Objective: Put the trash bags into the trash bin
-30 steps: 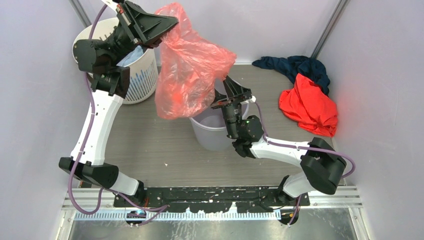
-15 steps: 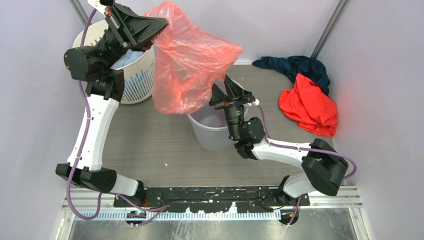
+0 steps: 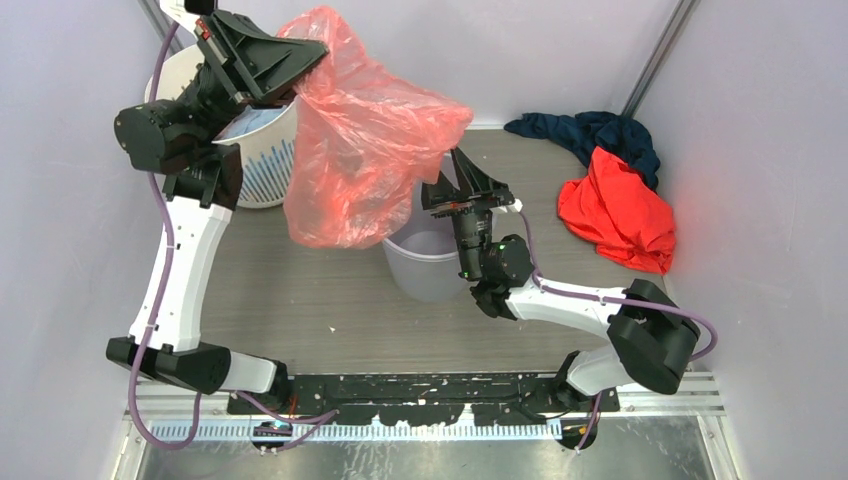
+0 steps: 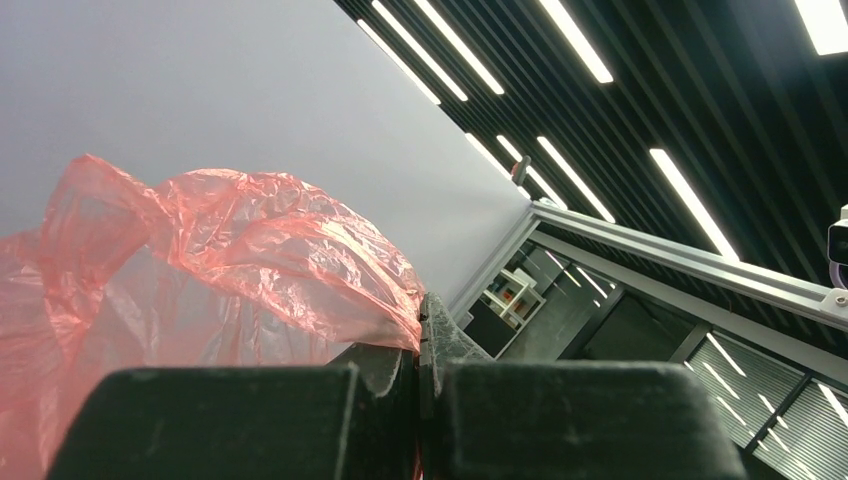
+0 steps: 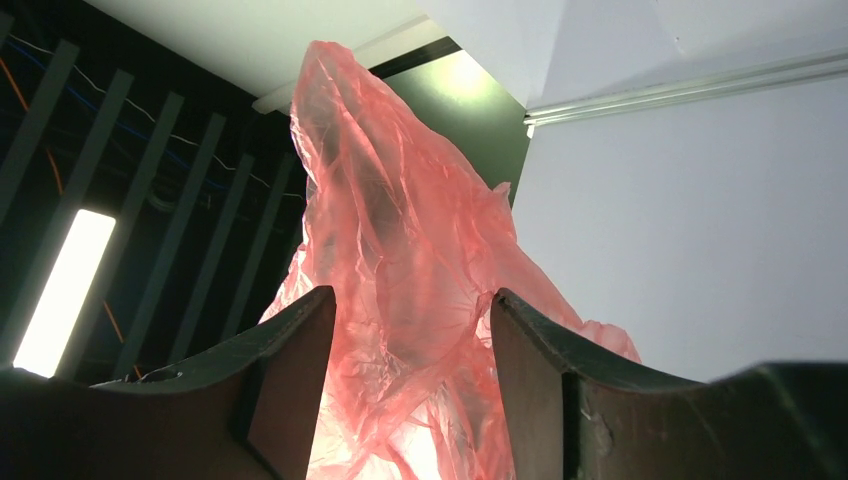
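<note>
The translucent red-pink trash bag (image 3: 365, 140) hangs in the air from my left gripper (image 3: 318, 50), which is shut on its top edge high at the back left. In the left wrist view the film (image 4: 220, 270) comes out of the closed jaws of my left gripper (image 4: 420, 335). The bag's lower end hangs over the left rim of the light grey trash bin (image 3: 425, 265). My right gripper (image 3: 465, 180) is open over the bin, pointing up at the bag. In the right wrist view my right gripper (image 5: 412, 330) has film (image 5: 400, 260) between its spread fingers.
A white slotted laundry basket (image 3: 262, 165) stands at the back left under my left arm. A red-orange garment (image 3: 615, 215) and a dark blue cloth (image 3: 590, 135) lie on the floor at the back right. Walls close in on both sides.
My left gripper has moved left and a little up with the bag, and the bag's lower end has swung left. My right gripper has partly closed under the bag.
</note>
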Controlling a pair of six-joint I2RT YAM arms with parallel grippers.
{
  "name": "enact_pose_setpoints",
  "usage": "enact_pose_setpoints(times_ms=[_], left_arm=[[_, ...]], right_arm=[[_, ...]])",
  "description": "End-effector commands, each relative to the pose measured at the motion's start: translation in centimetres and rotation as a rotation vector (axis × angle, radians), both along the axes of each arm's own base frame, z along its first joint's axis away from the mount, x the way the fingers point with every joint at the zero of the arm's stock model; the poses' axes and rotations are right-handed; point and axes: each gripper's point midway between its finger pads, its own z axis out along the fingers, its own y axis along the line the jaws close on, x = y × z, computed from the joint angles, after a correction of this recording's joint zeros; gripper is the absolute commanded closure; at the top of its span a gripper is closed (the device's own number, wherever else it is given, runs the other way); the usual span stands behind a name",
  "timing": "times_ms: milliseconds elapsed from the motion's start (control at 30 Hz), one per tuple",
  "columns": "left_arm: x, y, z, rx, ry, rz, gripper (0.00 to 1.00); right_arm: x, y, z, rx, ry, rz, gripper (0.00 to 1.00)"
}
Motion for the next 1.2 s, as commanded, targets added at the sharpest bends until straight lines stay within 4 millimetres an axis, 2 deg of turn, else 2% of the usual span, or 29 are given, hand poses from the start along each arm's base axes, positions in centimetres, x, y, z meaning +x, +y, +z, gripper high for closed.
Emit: enact_pose_setpoints(times_ms=[0,500,600,767,933,1167], left_arm=[[-2.4,0.8,0.9,-0.026,-0.066,0.002,1.00],[-2.5,0.7,0.1,-0.017,-0.057,-0.005,1.00],[-2.4,0.7,-0.1,-0.017,-0.054,-0.005,1.00],[-2.7,0.9,-0.4,-0.015,-0.051,-0.005,1.00],[-2.4,0.8,-1.1,-0.009,-0.035,-0.006,1.00],[-2.9,0.9,-1.9,0.001,-0.024,-0.006,1.00]], right_arm=[[-0.9,-2.1,2.9,0.084,-0.058,-0.027,0.36],[-0.6,-1.0,4.5,0.115,-0.088,0.004,0.29],[-0.7,-1.2,4.2,0.115,-0.079,0.002,0.29],[-0.9,-2.7,3.4,0.110,-0.055,-0.040,0.32],[-1.7,-4.1,4.0,0.108,-0.068,-0.072,0.37],[-2.0,-5.4,4.6,0.118,-0.077,-0.101,0.37]])
